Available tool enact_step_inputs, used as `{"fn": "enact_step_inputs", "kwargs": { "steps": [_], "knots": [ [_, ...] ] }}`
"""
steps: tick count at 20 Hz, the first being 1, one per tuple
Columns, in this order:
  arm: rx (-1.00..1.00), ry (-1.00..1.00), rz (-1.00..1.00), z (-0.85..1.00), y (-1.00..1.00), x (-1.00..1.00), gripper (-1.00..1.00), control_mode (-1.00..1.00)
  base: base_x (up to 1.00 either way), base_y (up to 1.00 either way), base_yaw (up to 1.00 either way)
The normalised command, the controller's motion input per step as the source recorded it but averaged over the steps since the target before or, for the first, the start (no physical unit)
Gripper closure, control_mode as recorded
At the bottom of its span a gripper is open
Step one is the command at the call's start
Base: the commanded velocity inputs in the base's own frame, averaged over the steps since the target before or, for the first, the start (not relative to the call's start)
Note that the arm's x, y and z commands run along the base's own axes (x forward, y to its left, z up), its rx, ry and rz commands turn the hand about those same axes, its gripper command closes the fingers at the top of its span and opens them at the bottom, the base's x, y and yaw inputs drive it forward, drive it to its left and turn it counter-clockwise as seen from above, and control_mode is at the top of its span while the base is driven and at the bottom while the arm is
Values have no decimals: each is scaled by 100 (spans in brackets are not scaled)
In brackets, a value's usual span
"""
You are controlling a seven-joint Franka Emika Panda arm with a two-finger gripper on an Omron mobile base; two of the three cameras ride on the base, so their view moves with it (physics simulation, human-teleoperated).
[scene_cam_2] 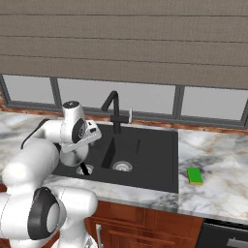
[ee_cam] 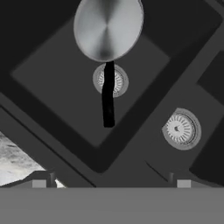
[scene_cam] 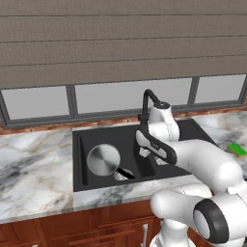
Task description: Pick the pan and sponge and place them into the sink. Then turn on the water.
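Since the pan [scene_cam: 103, 160] already lies in the sink [scene_cam: 84, 140], left of the faucet [scene_cam: 148, 101], the sponge [scene_cam: 237, 149] remains on the counter right of the faucet. Probably light and soft; grasp across its short sides. Gripper [ee_cam: 111, 183] spread, holding nothing.

— Where is the pan [scene_cam: 102, 159]?
— It lies in the big basin of the sink [scene_cam: 79, 166], on the left side. Its handle [ee_cam: 108, 97] lies over the drain [ee_cam: 117, 81], toward 5 o'clock in the left base view.
— And the sponge [scene_cam_2: 194, 176]?
— It sits on the counter [scene_cam_2: 220, 167], just right of the sink.
— The faucet [scene_cam_2: 113, 111]?
— It stands behind the sink, at 12 o'clock. The window [scene_cam: 124, 95] is behind that.
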Motion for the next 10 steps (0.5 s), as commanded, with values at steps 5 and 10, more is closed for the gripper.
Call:
{"fn": "enact_step_inputs", "kwargs": {
  "steps": [5,10],
  "knots": [
    [0,-2,-13,15,-26,-13,-100,-100,0,0,0],
    [0,-1,-18,11,-27,-11,-100,-100,0,0,0]
  ]
}}
